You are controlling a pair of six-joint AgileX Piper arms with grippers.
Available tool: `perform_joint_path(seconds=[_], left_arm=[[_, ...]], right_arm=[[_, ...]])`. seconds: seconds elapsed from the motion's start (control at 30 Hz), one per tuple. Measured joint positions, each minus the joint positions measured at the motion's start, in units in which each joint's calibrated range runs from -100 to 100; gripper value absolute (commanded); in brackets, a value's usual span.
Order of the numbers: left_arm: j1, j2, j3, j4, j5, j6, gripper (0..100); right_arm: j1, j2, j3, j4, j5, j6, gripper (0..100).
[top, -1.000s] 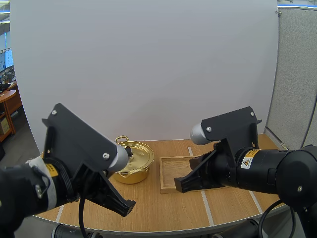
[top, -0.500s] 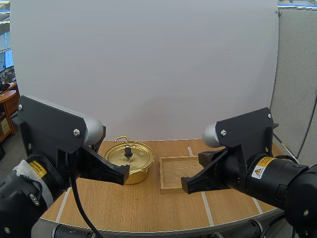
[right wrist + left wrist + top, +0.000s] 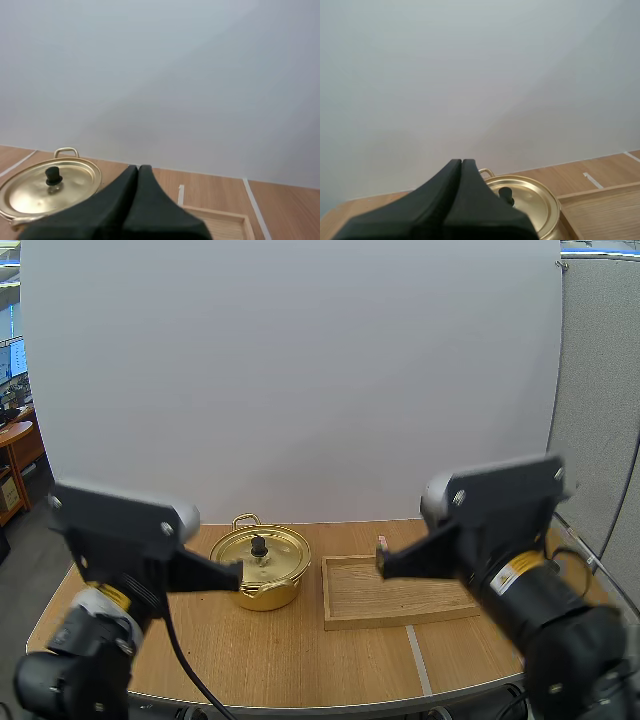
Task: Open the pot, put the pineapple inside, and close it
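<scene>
Job finished and both arms withdrawing, judging by the layout: gold pot (image 3: 265, 568) standing on the table (image 3: 300, 660) left of centre, lid (image 3: 275, 556) seated flat, black knob (image 3: 259, 545) upright at the middle, wooden tray (image 3: 395, 595) just beside on the right. Left gripper (image 3: 462, 162) pressed together into one dark wedge, raised on the near side of the pot and aimed toward the knob. Right gripper (image 3: 138, 168) likewise pressed together, raised on the tray's side. Best now to leave the lid as it sits and keep both arms clear of the pot. Possibly a small pale thing at the tray's far corner near the pot, too small to name.
</scene>
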Motion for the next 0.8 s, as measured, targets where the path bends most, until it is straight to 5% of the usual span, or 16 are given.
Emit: perform_joint_path(seconds=[0.3, 0.8], left_arm=[[0.0, 0.09, 14.98, 0.78, -16.95, 0.0, 0], [0.0, 0.09, 18.98, 0.78, -3.41, -3.37, 0]], right_arm=[[0.0, 0.0, 17.49, -0.1, -13.88, 0.0, 0], [-1.04, 0.0, 18.33, -1.31, -1.06, 0.0, 0]])
